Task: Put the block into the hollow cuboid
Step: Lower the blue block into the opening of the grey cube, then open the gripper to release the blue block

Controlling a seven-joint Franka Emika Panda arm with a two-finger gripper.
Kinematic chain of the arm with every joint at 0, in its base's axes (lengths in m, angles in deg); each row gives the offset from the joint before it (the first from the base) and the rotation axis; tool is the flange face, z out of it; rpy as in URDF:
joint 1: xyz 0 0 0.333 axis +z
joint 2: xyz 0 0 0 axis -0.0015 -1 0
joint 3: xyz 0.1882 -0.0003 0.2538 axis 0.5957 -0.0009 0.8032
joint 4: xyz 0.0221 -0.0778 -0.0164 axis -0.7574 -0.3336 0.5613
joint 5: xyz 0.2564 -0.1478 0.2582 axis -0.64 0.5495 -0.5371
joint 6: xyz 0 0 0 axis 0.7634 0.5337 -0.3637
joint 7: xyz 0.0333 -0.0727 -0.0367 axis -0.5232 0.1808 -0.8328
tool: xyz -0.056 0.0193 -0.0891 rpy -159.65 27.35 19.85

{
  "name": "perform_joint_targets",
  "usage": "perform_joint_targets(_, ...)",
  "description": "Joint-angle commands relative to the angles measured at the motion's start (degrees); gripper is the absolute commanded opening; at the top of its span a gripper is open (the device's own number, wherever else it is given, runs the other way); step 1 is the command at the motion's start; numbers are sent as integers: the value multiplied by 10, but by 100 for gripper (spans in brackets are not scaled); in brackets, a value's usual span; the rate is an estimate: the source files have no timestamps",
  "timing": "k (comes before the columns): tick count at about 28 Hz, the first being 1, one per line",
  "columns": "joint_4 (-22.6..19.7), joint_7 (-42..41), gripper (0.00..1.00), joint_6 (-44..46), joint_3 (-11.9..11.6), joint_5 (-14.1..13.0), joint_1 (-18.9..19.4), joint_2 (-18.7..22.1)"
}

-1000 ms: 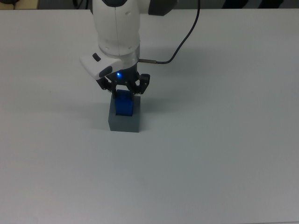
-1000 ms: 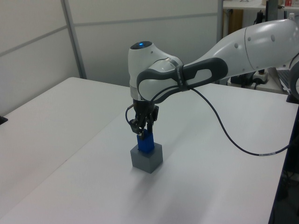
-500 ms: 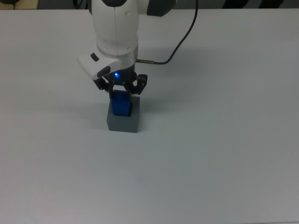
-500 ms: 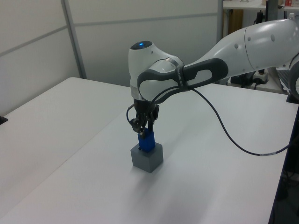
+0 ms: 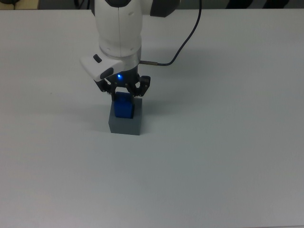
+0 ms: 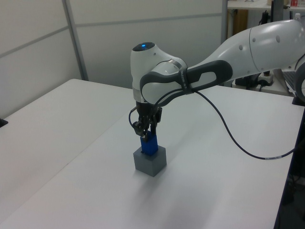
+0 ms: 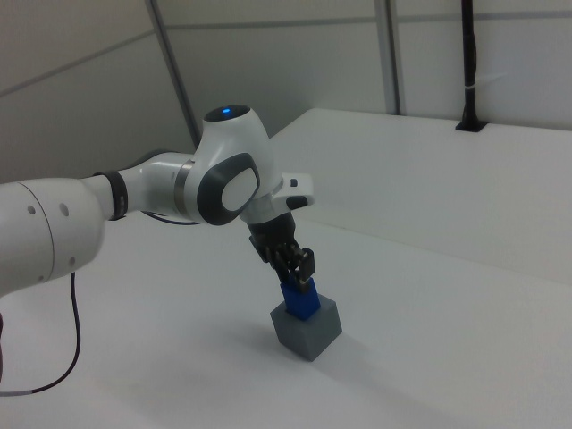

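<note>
The blue block (image 5: 123, 106) is seen standing upright with its lower part set into the square recess of the grey hollow cuboid (image 5: 126, 124), which rests on the white surface (image 5: 228, 156). Its upper part is left showing above the rim. The gripper (image 5: 123, 92) is placed directly over it, and its fingers (image 7: 305, 264) are pressed against the top of the block, so that the block is pinched between them.

The block is judged to be rigid, light and smooth-sided, so only a modest squeeze should be needed, though slipping is possible on such plain faces. The best hold is taken to be across two opposite side faces near the top. The cuboid looks stiff and stable, but it could be nudged if the block is dragged sideways.
</note>
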Motion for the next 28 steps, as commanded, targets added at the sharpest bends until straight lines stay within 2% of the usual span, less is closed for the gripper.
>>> perform_joint_targets(1,-6,-4,23,-13,0,5,6,-6)
perform_joint_targets(8,-6,-4,24,-13,0,5,6,-8)
perform_joint_targets(9,-6,-4,30,-13,0,5,6,-8)
perform_joint_targets(10,-6,-4,40,-13,0,5,6,-8)
perform_joint_targets(11,-6,-4,58,-13,0,5,6,-8)
perform_joint_targets(12,-6,-1,84,-13,0,5,6,-8)
perform_joint_targets(13,-5,2,100,-13,0,5,6,-8)
perform_joint_targets(19,-4,3,100,-5,0,5,6,3)
perform_joint_targets(24,-4,3,100,22,0,5,4,27)
perform_joint_targets(28,-7,3,100,54,0,4,2,62)
